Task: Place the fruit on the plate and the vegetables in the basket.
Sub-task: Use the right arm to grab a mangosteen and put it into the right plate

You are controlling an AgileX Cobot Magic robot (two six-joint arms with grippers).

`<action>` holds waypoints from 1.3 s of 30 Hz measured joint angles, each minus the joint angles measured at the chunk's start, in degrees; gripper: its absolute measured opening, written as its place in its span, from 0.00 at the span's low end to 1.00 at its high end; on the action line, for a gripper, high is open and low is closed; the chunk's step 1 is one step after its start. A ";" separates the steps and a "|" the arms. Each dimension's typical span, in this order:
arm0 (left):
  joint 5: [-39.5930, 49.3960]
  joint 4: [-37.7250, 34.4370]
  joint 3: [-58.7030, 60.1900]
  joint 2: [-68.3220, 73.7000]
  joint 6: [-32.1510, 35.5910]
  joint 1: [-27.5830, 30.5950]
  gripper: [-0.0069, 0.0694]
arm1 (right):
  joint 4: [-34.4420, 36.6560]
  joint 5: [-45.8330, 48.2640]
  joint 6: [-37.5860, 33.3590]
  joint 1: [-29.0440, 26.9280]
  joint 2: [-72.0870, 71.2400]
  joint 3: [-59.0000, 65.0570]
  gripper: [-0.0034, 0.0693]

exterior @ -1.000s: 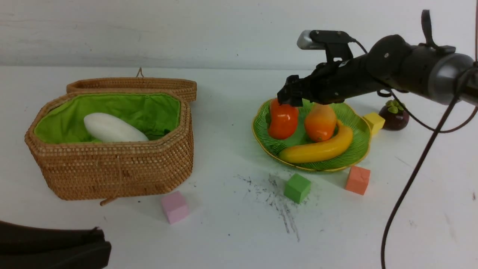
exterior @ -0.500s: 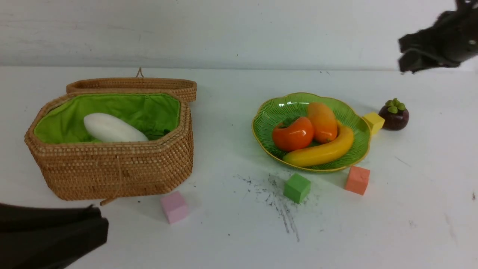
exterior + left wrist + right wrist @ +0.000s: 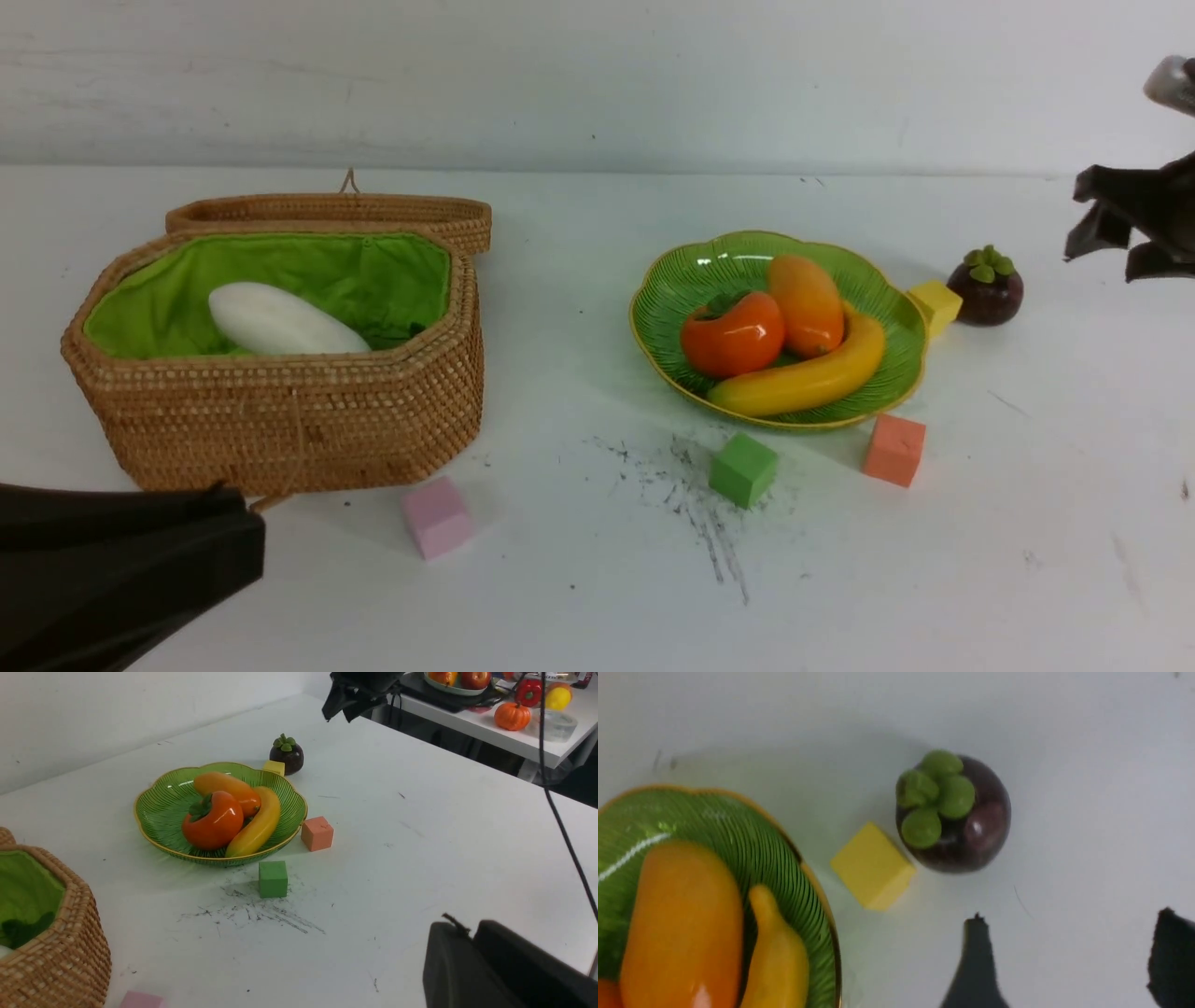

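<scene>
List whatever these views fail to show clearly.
- Basket interior, front view: the near wall hides its floor; only the radish shows, so other contents cannot be confirmed.
- Left gripper, front view: cut off by the corner, only partly seen.
- Persimmon, right wrist view: cut off by the edge.
- Pink cube, left wrist view: cut off by the edge.

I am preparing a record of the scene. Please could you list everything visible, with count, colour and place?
basket: one, brown, green lining, lid open, table's left
radish: one, white, in basket
plate: one, green, centre-right
persimmon: one, orange-red, on plate
mango: one, orange, on plate
banana: one, yellow, on plate
mangosteen: one, purple, on table right of plate
foam cubes: four; yellow, orange, green, pink; on table
left end effector: black, shut
right end effector: black, open, right of mangosteen
</scene>
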 joint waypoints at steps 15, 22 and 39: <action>-0.01 -0.06 0.00 0.00 -0.05 0.00 0.17 | -2.82 -1.11 -3.14 4.69 18.93 -20.69 0.94; 0.31 -0.06 0.00 0.00 -0.11 0.00 0.17 | -5.84 0.59 -1.03 4.58 20.96 -21.13 0.92; 0.31 -0.06 0.00 0.00 -0.11 0.00 0.17 | -5.78 0.51 -0.93 4.58 22.18 -21.60 0.88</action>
